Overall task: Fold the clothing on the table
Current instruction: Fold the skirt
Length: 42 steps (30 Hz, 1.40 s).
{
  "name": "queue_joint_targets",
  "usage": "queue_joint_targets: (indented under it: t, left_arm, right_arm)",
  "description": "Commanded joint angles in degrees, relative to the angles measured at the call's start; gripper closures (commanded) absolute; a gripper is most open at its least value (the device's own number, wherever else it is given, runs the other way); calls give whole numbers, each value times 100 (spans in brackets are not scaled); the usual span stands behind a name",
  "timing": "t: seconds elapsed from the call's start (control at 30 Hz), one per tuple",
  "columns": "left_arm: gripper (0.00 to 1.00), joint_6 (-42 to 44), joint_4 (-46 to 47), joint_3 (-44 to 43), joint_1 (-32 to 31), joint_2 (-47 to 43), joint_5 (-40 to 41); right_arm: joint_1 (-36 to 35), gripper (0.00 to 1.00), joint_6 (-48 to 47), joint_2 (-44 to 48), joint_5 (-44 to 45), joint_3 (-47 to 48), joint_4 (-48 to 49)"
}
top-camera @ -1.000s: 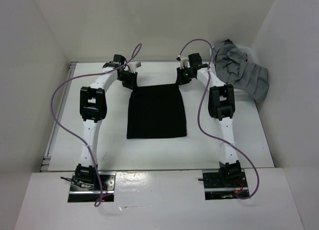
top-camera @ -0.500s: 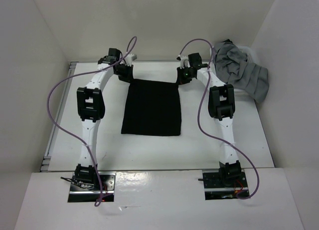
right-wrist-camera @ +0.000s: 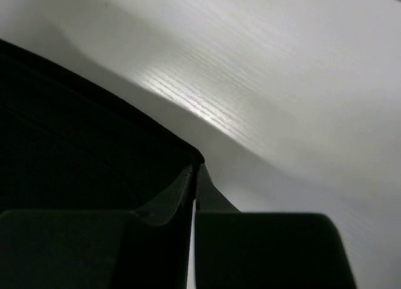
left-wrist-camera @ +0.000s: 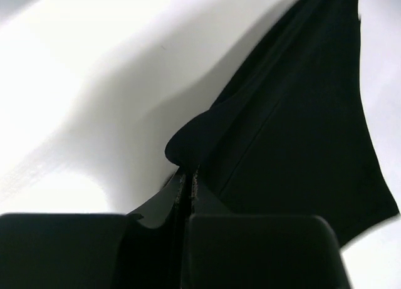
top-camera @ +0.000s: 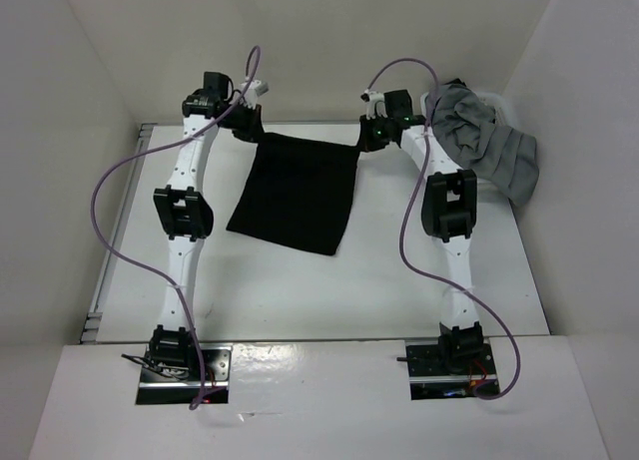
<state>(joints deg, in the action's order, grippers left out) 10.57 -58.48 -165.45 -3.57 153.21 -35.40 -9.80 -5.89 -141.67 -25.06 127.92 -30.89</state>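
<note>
Clamping black clothing [top-camera: 295, 196] by its corners: left pincer [left-wrist-camera: 188, 175], right pincer [right-wrist-camera: 195, 170].

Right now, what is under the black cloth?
White table shows beneath the lifted far edge of the black clothing, which the left gripper and right gripper pinch. Under the rest, nothing can be seen: the fabric covers it.

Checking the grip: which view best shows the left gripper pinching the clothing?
Left wrist: the left gripper pinches a bunched clothing corner. Top external shows it too small; right wrist shows only the opposite corner.
</note>
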Motion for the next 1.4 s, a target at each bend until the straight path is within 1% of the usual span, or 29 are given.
queue_joint_targets:
  t: [0.0, 0.17, 0.27, 0.37, 0.47, 0.53, 0.67, 0.7, 0.77, 0.83, 0.87, 0.9, 0.93, 0.97, 1.0, 1.03, 1.07, 1.1, 1.13, 1.17, 1.23, 1.3, 1.37]
  left_arm:
    - [100, 524, -963, -278, 77, 87, -458]
    - [100, 631, -1245, -357, -169, -264, -521]
    - [100, 763, -1386, -357, -310, -528, -355]
    - [100, 763, -1517, -138, -442, -835, 110]
    - [100, 763, -1570, 152, -495, -1134, 269]
    - [100, 571, -1570, 258, -557, -1406, 568]
    - [100, 139, -1167, 478, -609, -1881, 1174]
    - [100, 60, -1096, 539, -609, -1952, 1506]
    - [100, -1, -964, 601, -609, -2083, 1728]
    - [100, -2, -894, 872, -609, -2250, 1729]
    - [100, -2, -780, 1152, -609, -2399, 1729]
    - [100, -72, -518, 1642, -662, -2644, 1729]
    - [100, -151, 755, 3622, -714, -3578, 2208]
    - [100, -212, 1707, 4930, -1002, -4214, 2769]
    - [100, -143, 3344, 6126, -1205, -5247, 3410]
    - [100, -143, 3717, 7391, -1355, -5509, 3965]
    - [100, -343, 3721, 7404, -1304, -5573, 3805]
    - [100, -510, 3103, 7230, -1112, -5304, 3429]
    - [100, -608, 2845, 6993, -945, -5136, 2677]
    - [100, -661, 2703, 6852, -709, -5012, 2452]
    - [100, -661, 2946, 7191, -645, -5011, 2344]
    - [100, -539, 3253, 7656, -645, -5151, 2450]
    - [100, -460, 3395, 7825, -592, -5152, 2502]
  right_arm:
    - [233, 100, -61, 692, 239, -108, 39]
    - [233, 100, -61, 1360, 229, -723, 250]
    - [233, 100, -114, 1755, 300, -1145, 417]
    - [180, 100, -166, 2107, 449, -1585, 637]
    - [128, 100, -167, 2275, 580, -1840, 751]
    - [128, 100, -167, 2389, 581, -1928, 804]
    - [128, 100, -167, 2442, 634, -2148, 927]
    - [128, 100, -167, 2442, 634, -2209, 980]
    - [128, 100, -167, 2442, 634, -2271, 980]
    - [128, 100, -167, 2495, 634, -2332, 980]
    - [128, 100, -167, 2547, 634, -2333, 1041]
    - [128, 100, -167, 2547, 634, -2455, 1042]
    - [128, 100, -219, 2600, 634, -2456, 1094]
    - [128, 100, -220, 2600, 634, -2534, 1147]
    - [128, 100, -220, 2600, 634, -2587, 1147]
    - [128, 100, -220, 2600, 634, -2588, 1147]
    - [128, 100, -280, 2600, 634, -2588, 1147]
    - [128, 100, -281, 2600, 703, -2588, 1147]
    - [58, 100, -281, 2531, 704, -2518, 1147]
    - [57, 100, -281, 2530, 782, -2465, 1077]
    - [57, 100, -281, 2530, 783, -2465, 1077]
    - [5, 100, -281, 2530, 783, -2526, 1077]
    - [5, 100, -281, 2618, 783, -2613, 1138]
